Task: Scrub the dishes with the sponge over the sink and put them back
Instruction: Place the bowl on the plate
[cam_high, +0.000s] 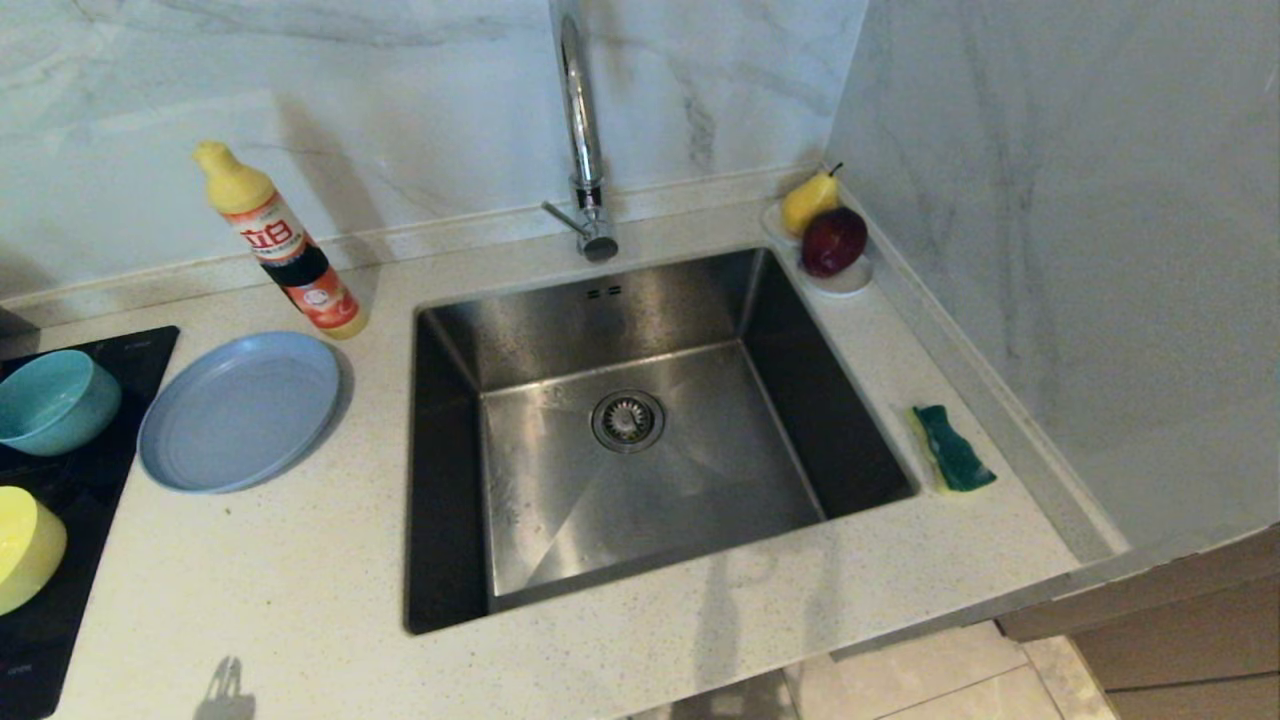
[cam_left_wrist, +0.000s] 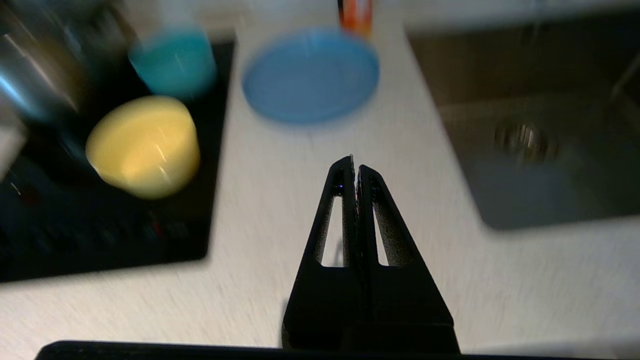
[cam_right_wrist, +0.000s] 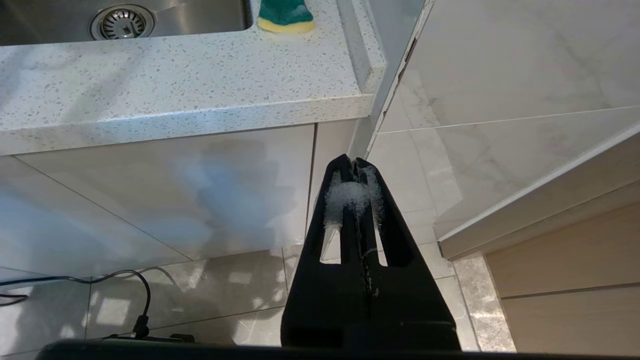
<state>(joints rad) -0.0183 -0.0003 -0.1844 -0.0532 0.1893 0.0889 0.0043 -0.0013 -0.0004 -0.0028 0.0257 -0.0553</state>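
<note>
Left of the steel sink (cam_high: 640, 300) lies the grey-blue plate (cam_high: 240, 412) on the counter. The teal bowl (cam_high: 55, 400) and the yellow bowl (cam_high: 25, 545) stand on a black hob at the far left. The sponge (cam_high: 952, 448), green side up, lies on the counter right of the sink. My left gripper (cam_left_wrist: 355, 162) is shut and empty above the counter, short of the plate (cam_left_wrist: 310, 75) and the yellow bowl (cam_left_wrist: 145, 145). My right gripper (cam_right_wrist: 353, 161) is shut and parked out past the counter's front edge, with white foam on its fingers; the sponge (cam_right_wrist: 285, 15) shows above it.
A yellow-capped detergent bottle (cam_high: 285, 245) leans behind the plate. The chrome tap (cam_high: 585, 130) rises behind the sink. A white saucer (cam_high: 850, 280) with a pear and a dark red fruit sits in the back right corner. A marble wall closes the right side.
</note>
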